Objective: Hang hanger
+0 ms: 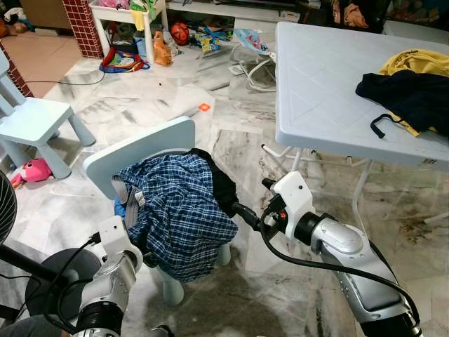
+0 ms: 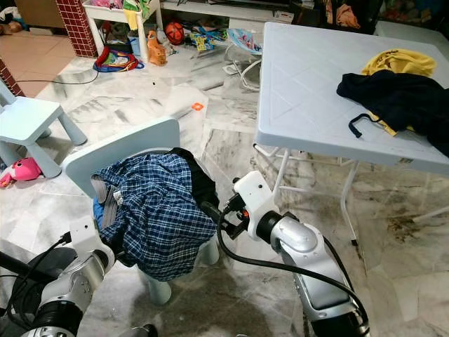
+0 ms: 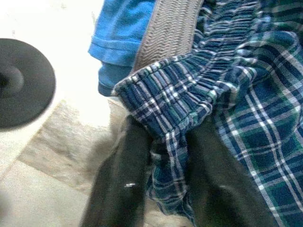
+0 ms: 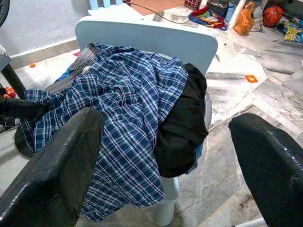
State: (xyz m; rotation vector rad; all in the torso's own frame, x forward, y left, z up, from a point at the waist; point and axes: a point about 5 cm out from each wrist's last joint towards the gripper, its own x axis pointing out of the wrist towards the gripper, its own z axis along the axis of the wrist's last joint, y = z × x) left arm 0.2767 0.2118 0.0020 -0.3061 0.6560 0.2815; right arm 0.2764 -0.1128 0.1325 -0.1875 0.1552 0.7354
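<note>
A light blue child's chair (image 1: pixel 140 144) stands in front of me, heaped with clothes. On top lies a blue plaid garment (image 1: pixel 179 210), with a black one (image 1: pixel 221 186) on its right side. My left gripper (image 1: pixel 131 209) reaches into the pile from the left. In its wrist view the two fingers (image 3: pixel 120 189) hold the plaid hem (image 3: pixel 165 113); a blue cloth (image 3: pixel 120 33) and a grey band (image 3: pixel 165 33) lie beyond. My right gripper (image 1: pixel 249 200) is open beside the black garment, touching nothing. A black hook-shaped piece (image 1: pixel 379 125) sticks out of the clothes on the table.
At the right stands a pale folding table (image 1: pixel 330 84) carrying a yellow garment (image 1: pixel 417 62) and a dark one (image 1: pixel 414 95). To the left are a second small chair (image 1: pixel 35 119) and a pink toy (image 1: pixel 31 170). A fan base (image 1: pixel 63 277) sits by my left arm. Toys litter the far floor.
</note>
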